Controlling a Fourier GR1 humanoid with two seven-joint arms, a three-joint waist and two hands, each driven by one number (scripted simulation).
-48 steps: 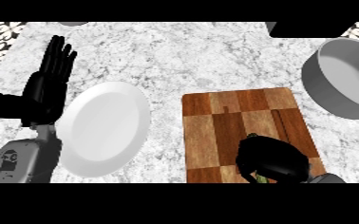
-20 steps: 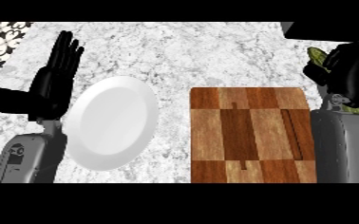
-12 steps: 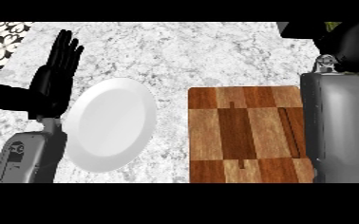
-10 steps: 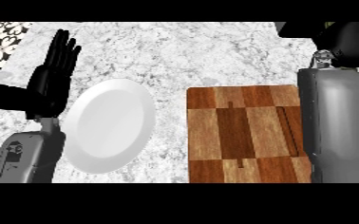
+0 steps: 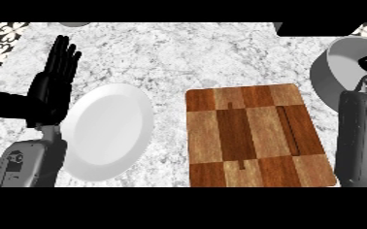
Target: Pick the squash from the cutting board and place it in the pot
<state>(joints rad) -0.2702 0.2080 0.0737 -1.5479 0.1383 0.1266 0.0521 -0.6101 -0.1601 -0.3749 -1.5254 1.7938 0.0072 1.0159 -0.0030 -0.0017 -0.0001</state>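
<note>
Your cutting board (image 5: 258, 136) carries no squash – it isn't visible anywhere. Right of the board your right forearm (image 5: 353, 140) runs up to the pot (image 5: 324, 75) at the far right edge; hand cut off, so fingers can't be told. Left of the board past the white plate (image 5: 108, 126), left hand (image 5: 54, 82) rests, fingers straight up

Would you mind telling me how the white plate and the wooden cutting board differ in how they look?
The plate is round, plain white and smooth; the cutting board is rectangular, brown, with checkered wood blocks. The plate lies at the left, the cutting board to its right. Both rest on the marble counter with nothing on them.
</note>
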